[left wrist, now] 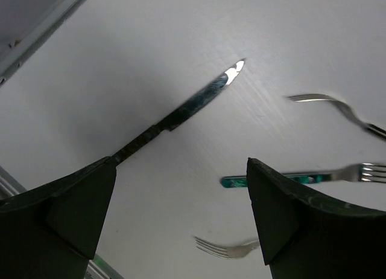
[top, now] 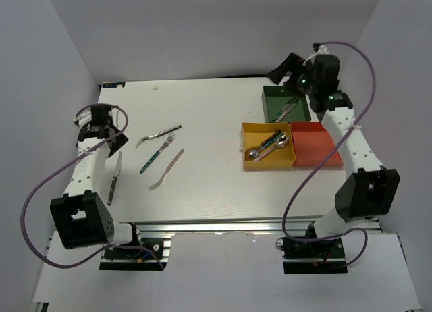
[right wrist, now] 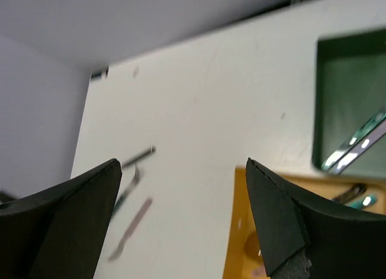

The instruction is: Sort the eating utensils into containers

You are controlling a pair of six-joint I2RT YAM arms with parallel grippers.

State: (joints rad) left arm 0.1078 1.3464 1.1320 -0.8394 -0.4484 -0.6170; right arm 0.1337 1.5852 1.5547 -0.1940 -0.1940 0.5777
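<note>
Starting with the largest item: white rectangular surface (top: pixel 209 102), carrying everything below.

Left hand (top: pixel 116 140): dark fingers spread wide, holding nothing, poised low over the near-left part of the surface.

Right hand (top: pixel 281 70): fingers likewise spread, holding nothing, raised beside the far edge of the green tray.

Dark green rectangular tray (top: pixel 273 98): far right. Slim knives (top: pixel 289 109) lie slantwise inside.

Yellow rectangular tray (top: pixel 256 132): just nearer than the green one. It holds silver spoons (top: pixel 270 144), at least one teal-handled.

Red rectangular tray (top: pixel 315 144): right beside the yellow one, with no utensil visible in it.

Black-handled steel knife (top: pixel 114 180): loose on the surface beside the left arm, below the left hand.

Three loose forks lie in a cluster to the knife's right, none touching:
- black-handled fork (top: pixel 158 134)
- teal-handled fork (top: pixel 154 156)
- pale pink-handled fork (top: pixel 167 170)

Step in hand, as judged: the left hand is taking the black-handled knife.
- In the left wrist view the knife runs slantwise, its handle passing under one finger rather than between the two.
- The hand should shift sideways until the handle sits midway between the fingers.
- The wrist should turn so the fingers cross the handle's width.
- The fingers should come down almost to the surface and close on the handle, not the blade.
- Thin flat metal may skid, so a slow squeeze suits.
- The green tray lies well apart on the right, so a long carry seems likely.
</note>
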